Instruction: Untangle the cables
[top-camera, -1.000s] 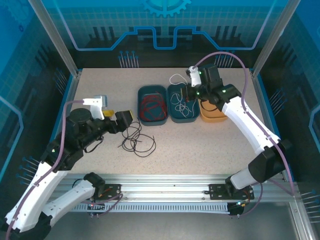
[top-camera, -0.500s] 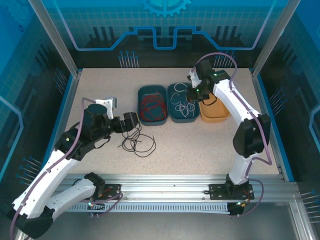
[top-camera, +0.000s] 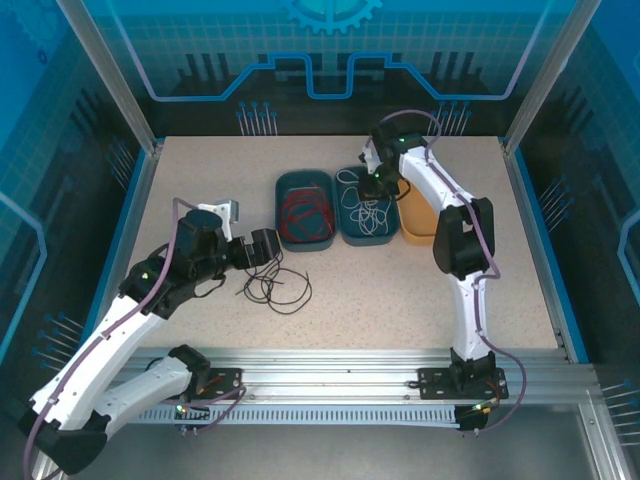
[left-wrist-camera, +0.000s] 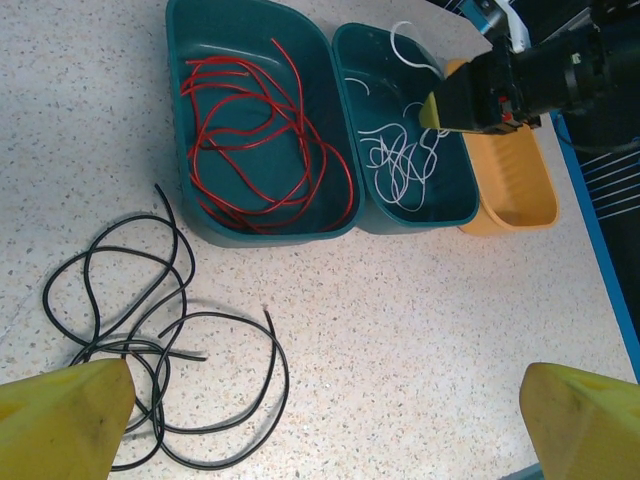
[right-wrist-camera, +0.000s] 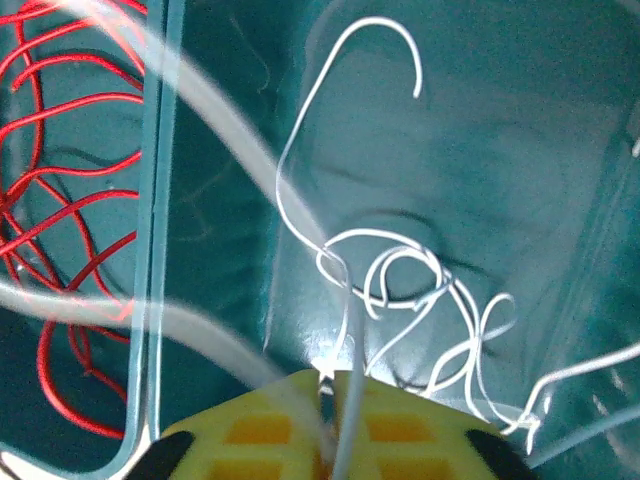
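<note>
1. My right jaws are just starting to open on the white cable (right-wrist-camera: 330, 262); its loops run ahead into the middle teal tray (right-wrist-camera: 500, 150).
2. My left jaws are spread wide and empty; the black cables (left-wrist-camera: 160, 352) lie on the bench (left-wrist-camera: 400, 330) by their left finger, nearest this arm.

Left arm (top-camera: 100, 345) and right arm (top-camera: 468, 310): white link shells, black joint housings, a purple hose (top-camera: 418, 113) routed along each. Left fingers (left-wrist-camera: 60, 415) yellow, blunt; right fingers (right-wrist-camera: 250, 435) show square recesses

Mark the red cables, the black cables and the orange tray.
Red cables (left-wrist-camera: 265, 150): left wrist view, middle of the loops.
Black cables (left-wrist-camera: 155, 345): left wrist view, where strands cross.
Orange tray (left-wrist-camera: 515, 185): left wrist view, bare floor.
</note>
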